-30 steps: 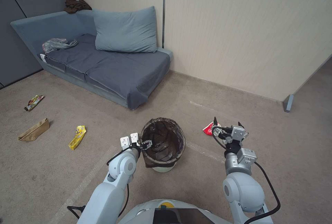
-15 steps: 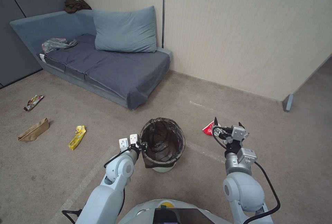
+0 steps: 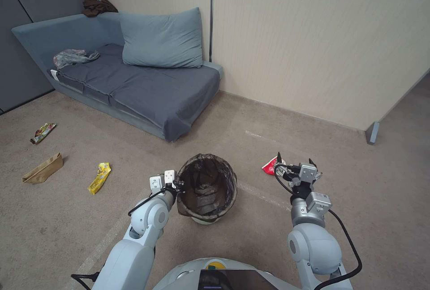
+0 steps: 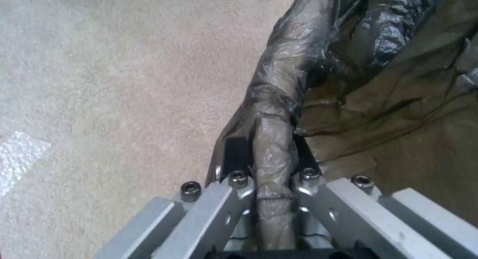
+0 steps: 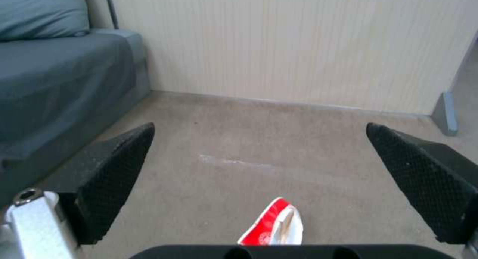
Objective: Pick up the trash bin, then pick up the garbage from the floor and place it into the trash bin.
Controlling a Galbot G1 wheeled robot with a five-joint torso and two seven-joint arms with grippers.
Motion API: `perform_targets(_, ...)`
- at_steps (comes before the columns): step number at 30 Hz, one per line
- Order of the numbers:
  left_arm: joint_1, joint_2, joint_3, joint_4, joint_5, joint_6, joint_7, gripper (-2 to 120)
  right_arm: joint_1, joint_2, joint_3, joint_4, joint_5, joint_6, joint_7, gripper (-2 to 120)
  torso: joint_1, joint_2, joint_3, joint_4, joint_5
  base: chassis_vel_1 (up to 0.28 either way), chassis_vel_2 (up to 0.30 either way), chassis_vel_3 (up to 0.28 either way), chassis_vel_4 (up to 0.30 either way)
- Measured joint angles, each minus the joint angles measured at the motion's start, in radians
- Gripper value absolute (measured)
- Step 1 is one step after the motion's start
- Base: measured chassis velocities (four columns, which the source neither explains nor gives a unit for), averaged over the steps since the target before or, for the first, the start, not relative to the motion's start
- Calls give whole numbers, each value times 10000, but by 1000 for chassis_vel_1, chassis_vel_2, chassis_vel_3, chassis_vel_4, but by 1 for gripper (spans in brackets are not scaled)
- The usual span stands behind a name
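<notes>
Left gripper (image 3: 176, 186) is clamped tight on the near-left rim of the trash bin (image 3: 207, 188), and the left wrist view confirms it: both jaws squeeze the liner-wrapped lip (image 4: 271, 139) with no gap showing. The bin sits just ahead of the robot on the carpeted floor (image 3: 313, 137), its white base peeking out below the dark bag; whether it is clear of the carpet cannot be told from here. A one-sided rim pinch like this wants a slow, straight lift, I'd say, because a light bin will tend to swing and tip away from the grip, and the plastic liner could slide on the lip if jerked. Keep the mouth level and carried low. Over on the right, the right gripper (image 3: 294, 158) hangs with its jaws spread wide and nothing between them, and ahead of and below it is a red-and-white wrapper (image 5: 278, 224) lying flat near the wall side. That looks the natural first pickup: thin and flat, so the tips would need to reach the carpet and pinch an edge. Well off to the left wait a yellow wrapper (image 3: 100, 177), a tan paper bag (image 3: 44, 169) and another wrapper (image 3: 42, 132), near the sofa (image 3: 134, 84).
</notes>
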Motion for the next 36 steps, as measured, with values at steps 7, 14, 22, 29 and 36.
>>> perform_targets(7,-56,239,-284,-1142,323,-5,8,0,40,-45,25,3,0,-17,4,100,0,0,-2,1,0,0,0,0,0)
perform_targets(14,43,975,-654,-3388,-132,-17,316,0,43,-55,52,28,1,-36,12,100,-1,1,-2,-1,2,0,0,0,0)
perform_targets(22,701,1568,-1176,-5000,-487,-17,669,0,61,-64,53,41,-26,-47,11,100,0,2,-2,0,1,0,0,0,0)
perform_targets(29,1183,1682,-1481,-5369,-134,-19,1112,0,21,-52,3,64,-14,86,-23,100,-1,2,-2,0,0,0,0,0,0)
perform_targets(36,1315,1505,-1528,-5357,392,-20,1714,0,-26,-86,20,72,-65,109,-38,100,-1,2,-2,0,1,0,0,0,0)
